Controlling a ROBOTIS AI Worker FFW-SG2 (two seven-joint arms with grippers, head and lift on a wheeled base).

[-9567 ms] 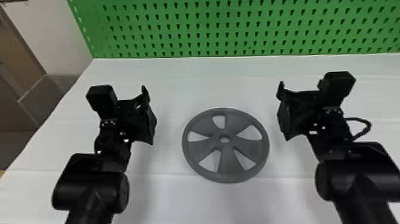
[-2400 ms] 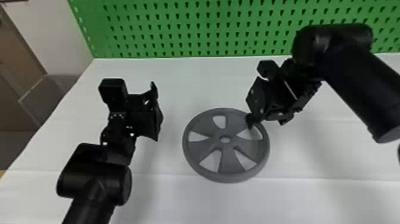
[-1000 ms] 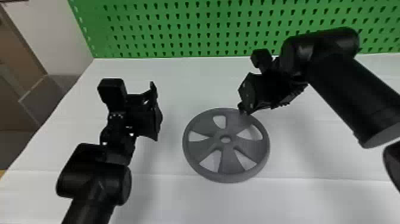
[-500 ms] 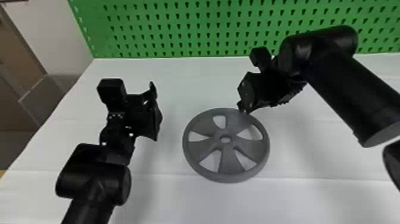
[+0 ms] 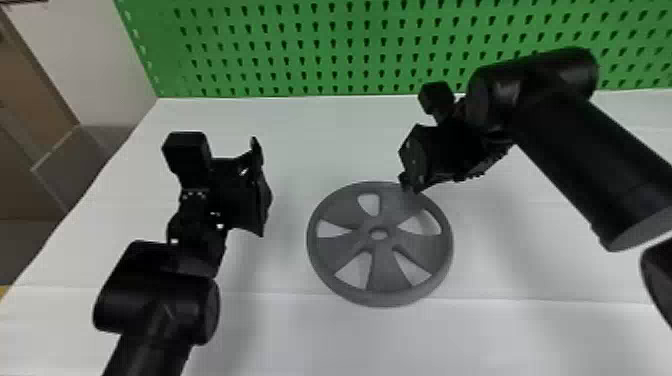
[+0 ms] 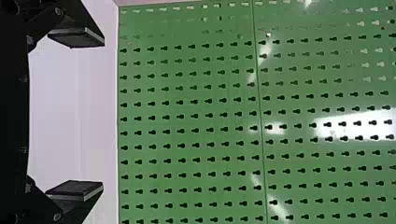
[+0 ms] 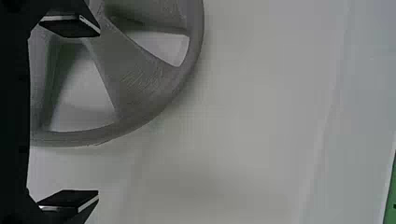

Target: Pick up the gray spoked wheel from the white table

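Observation:
In the head view, the gray spoked wheel [image 5: 384, 270] lies flat on the white table [image 5: 310, 340]. My right gripper [image 5: 411, 184] is over its far right rim; in the right wrist view, the right gripper [image 7: 99, 114] stands open, one finger over the wheel [image 7: 140, 88] and the other over bare table outside the rim. Whether it touches the wheel, I cannot tell. My left gripper [image 5: 262, 187] is held to the left of the wheel, apart from it. Seen in the left wrist view, the left gripper [image 6: 103, 114] is open with nothing between its fingers.
A green pegboard [image 5: 350, 50] stands along the table's far edge. The right arm reaches in from the right side over the table. Beyond the table's left edge are a pale wall and a brown panel [image 5: 30, 75].
From its earlier place right of the wheel, my right gripper has swung over the wheel's far right rim, hardly moving in the last second. The left arm has shifted slightly right; the wheel has stayed put.

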